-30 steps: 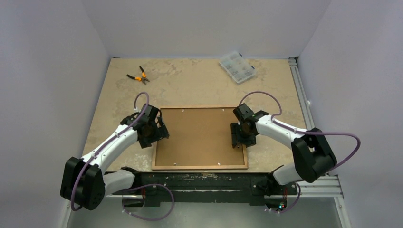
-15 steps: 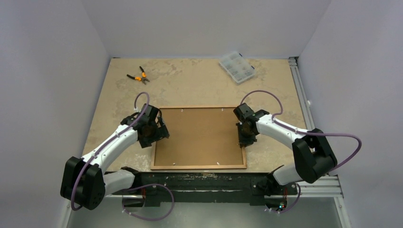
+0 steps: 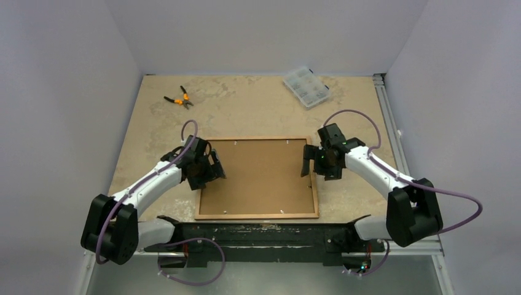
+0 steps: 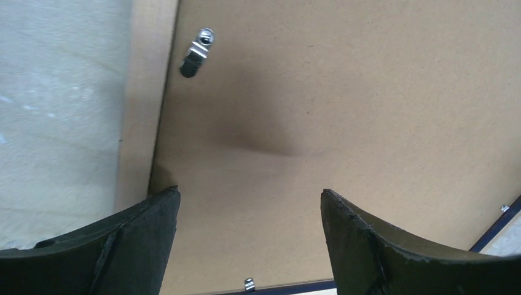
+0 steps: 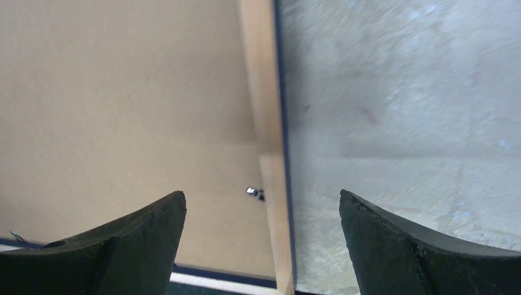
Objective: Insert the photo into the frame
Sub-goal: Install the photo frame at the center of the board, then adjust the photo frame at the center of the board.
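Brown wood is showing on the frame point(image 3: 258, 216), because it is lying face down. It is sitting at the middle of the near edge of the table point(image 3: 246, 104). A plain brown backing board point(image 3: 258, 178) is filling it, and a thin dark blue line is peeking out along its outer side. The photo is not showing anywhere, and I cannot tell if it is hiding under the board.

The left gripper point(image 4: 249, 192) is hanging over the left rail with its fingers spread wide, pinching nothing. The right gripper point(image 5: 262, 193) is hanging over the right rail, and its fingers are also spread wide around nothing.

I am guessing the frame is feeling light and stiff, with thin rails that could be slipping out of a loose pinch. Its front is facing the table, so it may be scratching or cracking if dropped. Holding both side rails looks safest. The board is lying flat inside the rails, so it looks hard to pinch. A small metal clip point(image 4: 196, 52) at the rail is probably needing a turn first.

No brand, label or writing is showing to read.
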Motion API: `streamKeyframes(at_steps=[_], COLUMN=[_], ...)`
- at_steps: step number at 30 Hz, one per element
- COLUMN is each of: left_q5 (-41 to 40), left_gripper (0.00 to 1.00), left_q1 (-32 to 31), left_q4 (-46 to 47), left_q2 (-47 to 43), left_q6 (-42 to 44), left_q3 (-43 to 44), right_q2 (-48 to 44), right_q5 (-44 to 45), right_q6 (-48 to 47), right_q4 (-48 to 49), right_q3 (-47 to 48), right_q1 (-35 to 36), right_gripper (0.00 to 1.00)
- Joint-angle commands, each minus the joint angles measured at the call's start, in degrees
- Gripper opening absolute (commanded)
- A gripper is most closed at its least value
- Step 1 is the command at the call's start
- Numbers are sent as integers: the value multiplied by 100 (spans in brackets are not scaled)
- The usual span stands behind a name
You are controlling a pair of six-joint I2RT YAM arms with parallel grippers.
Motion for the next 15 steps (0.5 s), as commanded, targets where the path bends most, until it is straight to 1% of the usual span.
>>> streamKeyframes(at_steps=[1, 7, 9, 11, 15], left_q5=[465, 456, 486, 416, -121], left_gripper=[81, 81, 81, 81, 84], left_q1=[-195, -806, -893, -899, -761], left_q4=[695, 937, 970, 970, 359], left_q2=[243, 764, 823, 636, -16], left_q6=[-154, -370, -356, -308, -29], left_q3=[-107, 222, 343, 377, 505], right_q2=[76, 212, 222, 212, 171], right_q5=[-548, -713, -732, -734, -734], right_q6=[-224, -256, -251, -279, -319], right_q4=[266, 385, 386, 362, 347], right_q3=[38, 62, 94, 123, 96], right_q1=[-567, -783, -818, -827, -835], right_gripper=[93, 93, 93, 93, 93])
